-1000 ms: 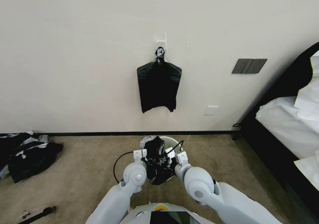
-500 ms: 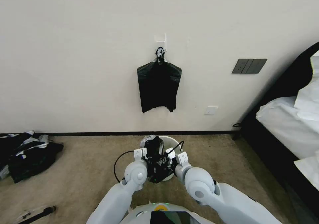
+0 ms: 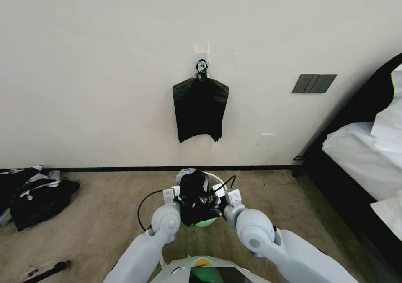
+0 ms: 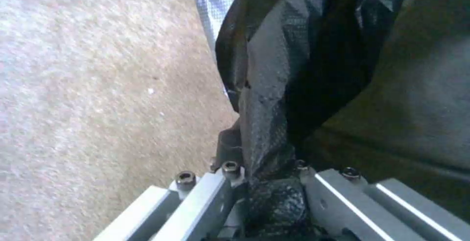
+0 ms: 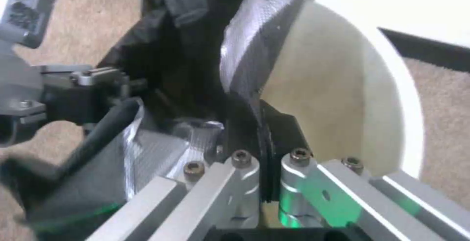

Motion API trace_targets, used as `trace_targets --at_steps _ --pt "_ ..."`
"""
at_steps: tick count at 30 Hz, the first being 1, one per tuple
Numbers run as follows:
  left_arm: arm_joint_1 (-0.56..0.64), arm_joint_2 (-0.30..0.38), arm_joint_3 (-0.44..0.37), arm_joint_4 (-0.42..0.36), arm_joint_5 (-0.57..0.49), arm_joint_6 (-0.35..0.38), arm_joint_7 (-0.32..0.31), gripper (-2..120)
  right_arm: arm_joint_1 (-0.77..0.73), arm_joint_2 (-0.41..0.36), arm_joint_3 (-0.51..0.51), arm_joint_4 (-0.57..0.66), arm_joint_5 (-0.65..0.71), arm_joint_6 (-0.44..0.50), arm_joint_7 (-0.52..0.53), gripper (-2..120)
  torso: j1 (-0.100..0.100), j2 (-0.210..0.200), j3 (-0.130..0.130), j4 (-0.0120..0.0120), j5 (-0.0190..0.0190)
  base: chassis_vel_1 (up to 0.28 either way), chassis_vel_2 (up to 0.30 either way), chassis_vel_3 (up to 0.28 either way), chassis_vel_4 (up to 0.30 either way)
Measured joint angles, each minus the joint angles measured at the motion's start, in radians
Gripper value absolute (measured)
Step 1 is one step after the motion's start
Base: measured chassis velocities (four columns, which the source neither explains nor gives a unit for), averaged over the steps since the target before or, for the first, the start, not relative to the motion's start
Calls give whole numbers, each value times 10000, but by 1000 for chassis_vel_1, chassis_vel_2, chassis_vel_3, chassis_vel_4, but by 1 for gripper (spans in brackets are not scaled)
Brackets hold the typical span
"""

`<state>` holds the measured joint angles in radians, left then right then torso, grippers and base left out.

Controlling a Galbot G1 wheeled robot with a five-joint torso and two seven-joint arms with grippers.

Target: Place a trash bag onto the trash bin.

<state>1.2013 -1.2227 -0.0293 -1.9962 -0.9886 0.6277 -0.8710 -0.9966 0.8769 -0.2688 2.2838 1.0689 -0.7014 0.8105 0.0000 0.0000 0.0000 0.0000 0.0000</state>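
From the head view, both arms reach down together in front of the robot. The trash bag [image 3: 194,197] hangs as a crumpled black bunch between the left gripper [image 3: 182,199] and the right gripper [image 3: 215,200]. Behind and under it sits the trash bin [image 3: 215,178] on the carpet, close to the wall. The bag covers most of the bin's mouth, so I cannot tell from here if any of it is over the rim yet.

In the left wrist view, the left gripper [image 4: 267,182] has its two metal fingers pressed together on a twisted fold of the trash bag [image 4: 274,98]. The film rises from the pinch in wide, loose folds. The carpet [image 4: 98,87] lies beside it.

In the right wrist view, the right gripper [image 5: 264,167] pinches a thin edge of the trash bag [image 5: 196,72]. The trash bin [image 5: 391,98] shows its cream inside wall and wide rim right next to the fingers. The left gripper [image 5: 93,81] is farther off, across the bag.

To do this step well, I think the two grippers should pull apart slowly so the bag's mouth opens wide. Each should keep its pinch tight, since thin film slips out easily. The mouth should be wider than the rim before it goes down.
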Motion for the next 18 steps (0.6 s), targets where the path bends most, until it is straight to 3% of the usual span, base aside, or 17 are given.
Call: trace_targets --at_steps 5,18 --pt "155 381 -417 -392 34 -329 239 1 -88 -370 742 361 11 202 -168 0 0 0 0 0 0 0 0 0 0" --pt "420 800 -1101 -914 -164 -452 344 1 -618 -761 1423 378 7 424 -154 0 1 0 0 0 0 0 0 0 0"
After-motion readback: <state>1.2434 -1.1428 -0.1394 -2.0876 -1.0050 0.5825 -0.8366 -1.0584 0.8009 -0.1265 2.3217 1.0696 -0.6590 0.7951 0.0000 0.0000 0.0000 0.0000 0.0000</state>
